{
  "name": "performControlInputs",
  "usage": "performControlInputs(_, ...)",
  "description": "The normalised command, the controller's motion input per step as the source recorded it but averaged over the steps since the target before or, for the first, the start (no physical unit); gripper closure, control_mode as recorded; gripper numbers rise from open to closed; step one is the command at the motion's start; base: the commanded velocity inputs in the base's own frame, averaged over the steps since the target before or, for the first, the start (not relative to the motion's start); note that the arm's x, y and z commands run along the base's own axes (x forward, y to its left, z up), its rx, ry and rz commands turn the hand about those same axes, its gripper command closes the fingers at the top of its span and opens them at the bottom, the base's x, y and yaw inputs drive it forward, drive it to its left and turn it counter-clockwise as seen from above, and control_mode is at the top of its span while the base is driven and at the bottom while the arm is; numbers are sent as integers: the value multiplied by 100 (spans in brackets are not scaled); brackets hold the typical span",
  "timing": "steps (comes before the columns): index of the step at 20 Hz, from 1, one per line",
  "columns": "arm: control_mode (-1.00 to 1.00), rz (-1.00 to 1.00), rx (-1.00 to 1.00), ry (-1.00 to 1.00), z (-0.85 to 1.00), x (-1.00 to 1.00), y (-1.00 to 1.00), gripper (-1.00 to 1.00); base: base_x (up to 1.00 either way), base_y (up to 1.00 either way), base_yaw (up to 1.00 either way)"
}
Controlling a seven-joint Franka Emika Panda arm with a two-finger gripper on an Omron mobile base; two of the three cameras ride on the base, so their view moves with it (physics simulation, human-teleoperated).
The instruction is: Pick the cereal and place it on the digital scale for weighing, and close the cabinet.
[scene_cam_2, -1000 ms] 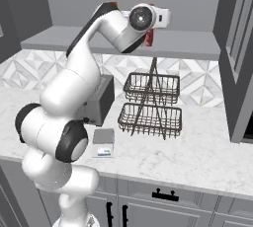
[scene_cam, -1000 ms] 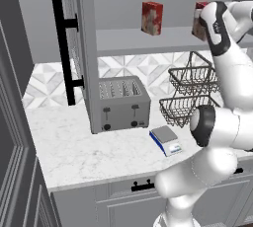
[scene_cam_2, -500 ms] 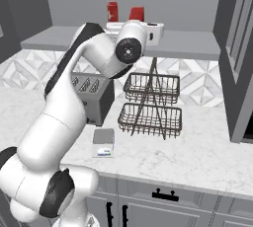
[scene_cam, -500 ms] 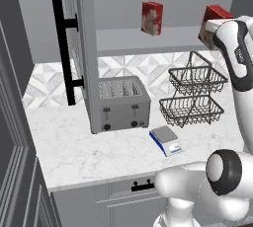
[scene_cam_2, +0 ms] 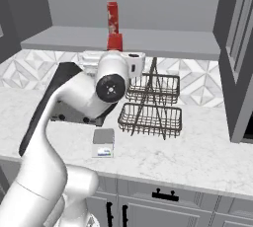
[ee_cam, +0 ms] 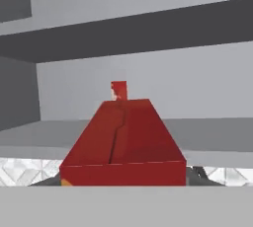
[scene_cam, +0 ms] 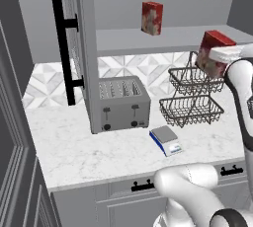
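My gripper is shut on one red cereal box, held tilted in the air above and in front of the wire baskets, out in front of the cabinet's shelf. In the hand view this cereal box sits close between the fingers. The look-alike red box stands upright on the shelf, also seen as a box far behind. The blue digital scale with its pale top lies on the counter in front of the toaster. The cabinet's left door stands open, black bar handle facing out.
A grey toaster stands on the marble counter under the cabinet. A two-tier wire basket sits right of it, below and behind the held box. The cabinet's right door also hangs open. Base drawers run along the front.
The gripper has drawn the cereal box off the shelf and lowered it, out toward the front and above and in front of the wire baskets. The other box and the doors have not moved.
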Motion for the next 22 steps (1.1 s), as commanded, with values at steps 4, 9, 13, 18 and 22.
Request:
performControlInputs(4, -100, 38, -8, 0, -89, -95, 54, 100, 0, 0, 0)
performControlInputs(9, -100, 32, -11, 1, -100, -11, 50, 100, 0, 0, 0)
performControlInputs(13, -100, 24, 0, 8, -100, 21, 0, 100, 0, 0, 0)
performControlInputs(18, -100, 22, -1, 16, -98, 47, 7, 100, 0, 0, 0)
performControlInputs(22, -100, 15, -3, 16, -98, 84, 21, 100, 0, 0, 0)
